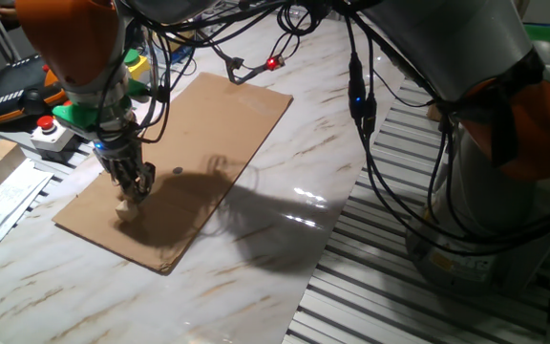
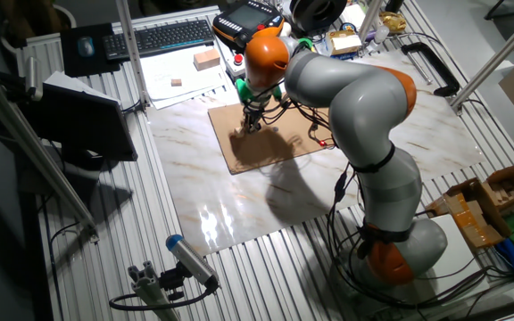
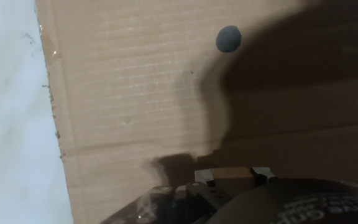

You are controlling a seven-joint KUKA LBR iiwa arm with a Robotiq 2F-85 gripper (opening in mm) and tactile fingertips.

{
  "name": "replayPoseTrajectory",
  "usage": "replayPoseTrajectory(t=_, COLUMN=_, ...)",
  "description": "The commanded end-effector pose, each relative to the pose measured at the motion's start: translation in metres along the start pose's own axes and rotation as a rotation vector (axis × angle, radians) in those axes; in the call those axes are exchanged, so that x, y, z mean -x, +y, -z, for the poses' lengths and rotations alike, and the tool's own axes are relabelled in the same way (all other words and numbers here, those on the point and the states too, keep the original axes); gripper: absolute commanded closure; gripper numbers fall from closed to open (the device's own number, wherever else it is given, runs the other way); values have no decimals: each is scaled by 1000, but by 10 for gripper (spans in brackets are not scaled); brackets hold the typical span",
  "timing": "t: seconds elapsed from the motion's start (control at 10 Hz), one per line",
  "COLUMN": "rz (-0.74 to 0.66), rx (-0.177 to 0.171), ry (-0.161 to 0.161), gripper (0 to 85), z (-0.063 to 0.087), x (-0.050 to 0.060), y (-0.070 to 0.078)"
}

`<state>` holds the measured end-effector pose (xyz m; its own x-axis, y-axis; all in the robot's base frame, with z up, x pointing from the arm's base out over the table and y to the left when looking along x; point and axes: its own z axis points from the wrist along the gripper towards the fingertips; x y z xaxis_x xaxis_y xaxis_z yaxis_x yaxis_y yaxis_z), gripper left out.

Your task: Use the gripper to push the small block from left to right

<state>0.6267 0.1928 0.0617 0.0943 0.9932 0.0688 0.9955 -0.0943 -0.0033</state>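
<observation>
Small pale wooden block (image 1: 125,212) is held just above the left corner of the flat brown cardboard sheet (image 1: 227,124) on the marble tabletop (image 1: 285,258), between the fingers of the black tool (image 1: 132,183).

Block (image 1: 126,212) and tool (image 1: 134,183) above the cardboard (image 1: 218,143)
Small pale block is held just above the cardboard's lower corner; the dark tool points down, fingertips gripping the block.

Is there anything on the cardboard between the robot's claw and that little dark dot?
No. In the hand view, only bare cardboard sheet lies between the end effector and the dark dot.
</observation>
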Motion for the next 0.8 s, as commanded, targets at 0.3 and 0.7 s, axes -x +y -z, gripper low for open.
replayPoseTrajectory(t=0.3, rz=-6, rx=0, ry=-4, gripper=840, z=-1, x=-12, y=-4)
replayPoseTrajectory(t=0.7, rz=-9, rx=-1, ry=-3, gripper=840, z=-1, x=-19, y=-6)
